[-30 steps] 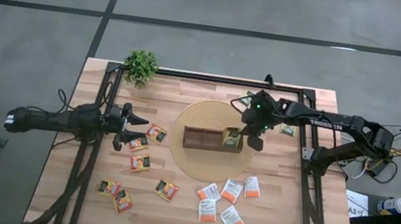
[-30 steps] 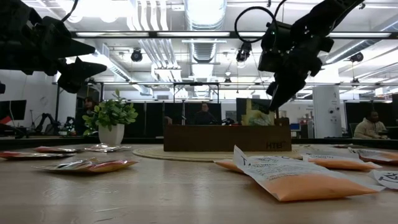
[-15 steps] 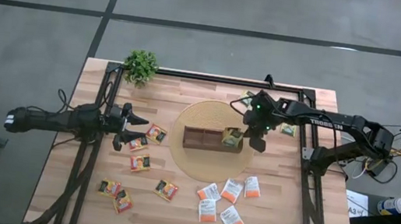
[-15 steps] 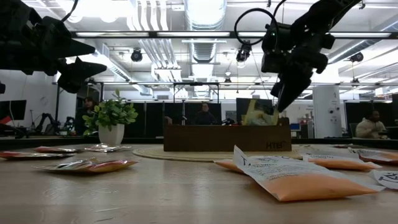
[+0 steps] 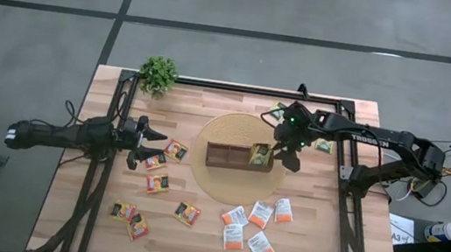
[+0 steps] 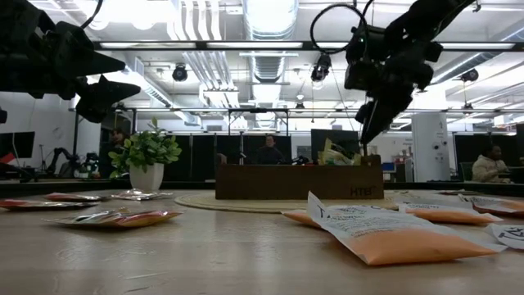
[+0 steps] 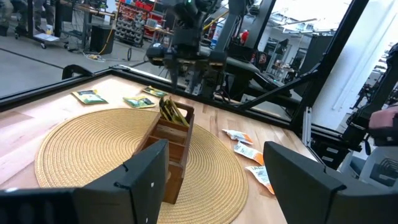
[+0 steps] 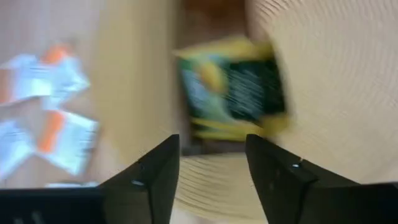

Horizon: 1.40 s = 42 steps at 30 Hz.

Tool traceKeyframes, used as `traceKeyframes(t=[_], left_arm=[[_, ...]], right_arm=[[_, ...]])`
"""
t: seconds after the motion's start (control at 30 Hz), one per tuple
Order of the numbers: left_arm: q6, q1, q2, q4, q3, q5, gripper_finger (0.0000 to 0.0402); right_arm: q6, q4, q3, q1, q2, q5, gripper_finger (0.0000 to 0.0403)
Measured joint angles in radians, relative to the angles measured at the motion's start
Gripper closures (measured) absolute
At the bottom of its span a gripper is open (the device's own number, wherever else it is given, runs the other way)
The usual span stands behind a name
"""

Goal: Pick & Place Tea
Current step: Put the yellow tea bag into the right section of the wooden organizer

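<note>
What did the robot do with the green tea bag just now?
The right hand let go of the green-yellow sachet, now resting in the wooden box's end compartment, and is still right over it, opening. The left hand and the other sachets stayed put.

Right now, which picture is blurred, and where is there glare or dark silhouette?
Right wrist view: motion-blurred, the green tea bag smeared. Low view: bright ceiling lights leave both arms as dark silhouettes; the nearest orange tea bag is out of focus. High and left wrist views are evenly lit and sharp.
</note>
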<state>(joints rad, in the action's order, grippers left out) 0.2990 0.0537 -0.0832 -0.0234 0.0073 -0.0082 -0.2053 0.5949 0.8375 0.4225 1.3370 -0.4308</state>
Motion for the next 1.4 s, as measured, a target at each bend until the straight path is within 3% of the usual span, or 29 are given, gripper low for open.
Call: traceKeyframes(t=[0.1, 0.17, 0.43, 0.73, 1.07, 1.4], left_arm=[[0.0, 0.0, 0.0, 0.0, 0.0, 0.0, 0.0145], [0.0, 0.0, 0.0, 0.0, 0.0, 0.0, 0.0145], [0.0, 0.0, 0.0, 0.0, 0.0, 0.0, 0.0145], [0.0, 0.0, 0.0, 0.0, 0.0, 0.0, 0.0145], [0.0, 0.0, 0.0, 0.0, 0.0, 0.0, 0.0145], [0.0, 0.0, 0.0, 0.0, 0.0, 0.0, 0.0145]], right_arm=[[-0.051, -0.007, 0.018, -0.019, -0.003, -0.142, 0.0208], [-0.058, -0.023, 0.028, -0.038, 0.002, -0.174, 0.0207], [0.046, -0.215, 0.041, -0.097, 0.064, -0.171, 0.0217], [0.102, -0.225, 0.074, -0.115, 0.202, -0.166, 0.0219], [0.067, -0.019, 0.199, -0.115, 0.349, -0.024, 0.0232], [-0.007, 0.007, 0.27, -0.115, 0.314, -0.013, 0.0236]])
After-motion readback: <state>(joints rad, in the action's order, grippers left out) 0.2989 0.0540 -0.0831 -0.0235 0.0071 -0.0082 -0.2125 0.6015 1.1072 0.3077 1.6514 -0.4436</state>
